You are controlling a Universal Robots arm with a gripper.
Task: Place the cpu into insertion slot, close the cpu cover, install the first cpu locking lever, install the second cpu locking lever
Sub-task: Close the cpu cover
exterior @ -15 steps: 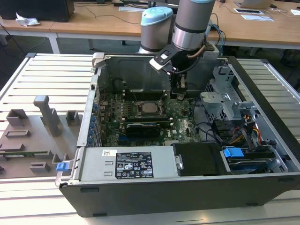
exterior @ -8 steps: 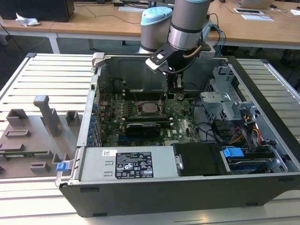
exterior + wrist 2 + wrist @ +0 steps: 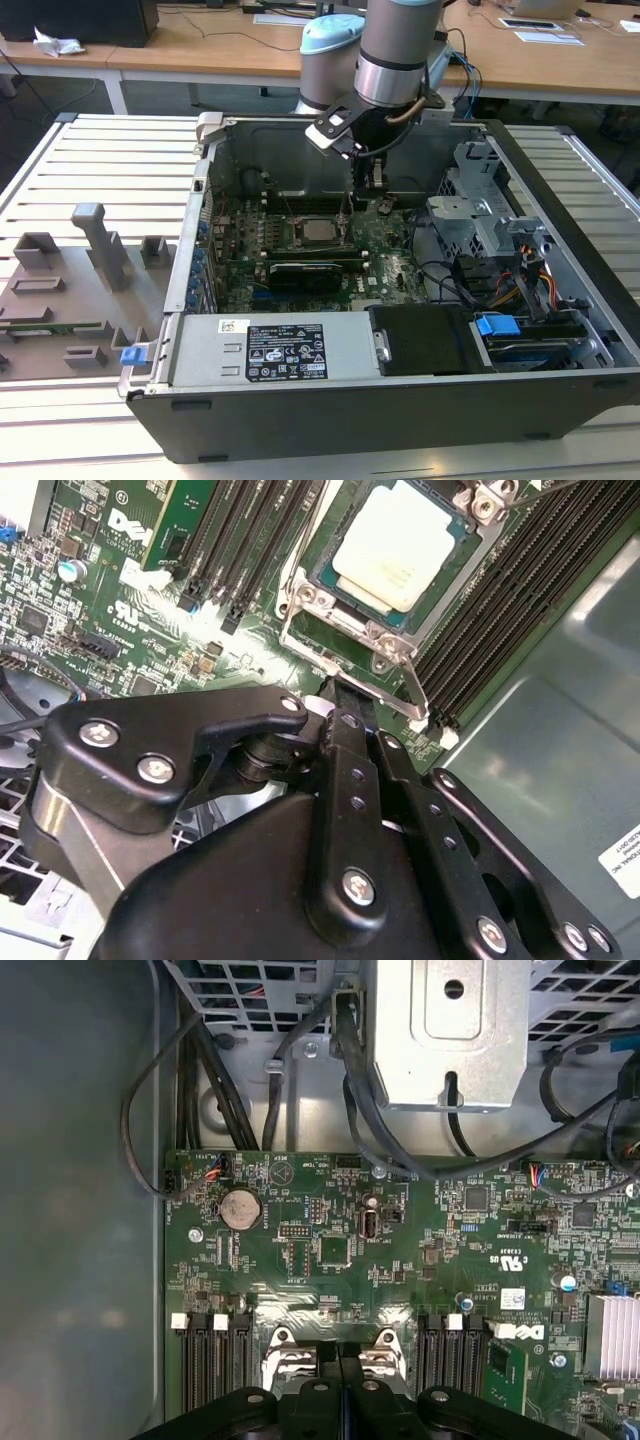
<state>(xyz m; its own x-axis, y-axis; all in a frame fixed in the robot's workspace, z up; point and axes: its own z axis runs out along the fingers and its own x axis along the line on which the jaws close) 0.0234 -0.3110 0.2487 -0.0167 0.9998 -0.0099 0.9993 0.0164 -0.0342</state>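
Finding: the cpu (image 3: 392,542) lies seated in the insertion slot (image 3: 325,575), pale top up. The cpu cover (image 3: 340,622) still stands raised beside it, not yet closed over it.

In the exterior view the gripper (image 3: 373,185) hangs inside the case (image 3: 400,412), between one and two o'clock of the chip. Its fingers are pressed together, with nothing visibly pinched. The tips are just beside the raised cpu cover at the socket's edge; contact cannot be confirmed.

Risk, as judged: the narrow closed tips could slip off the raised cover, leaving it open. A slip would carry the tips into the motherboard (image 3: 330,1230) or the memory slots (image 3: 500,610) close by. An unseated cover could load the chip unevenly.
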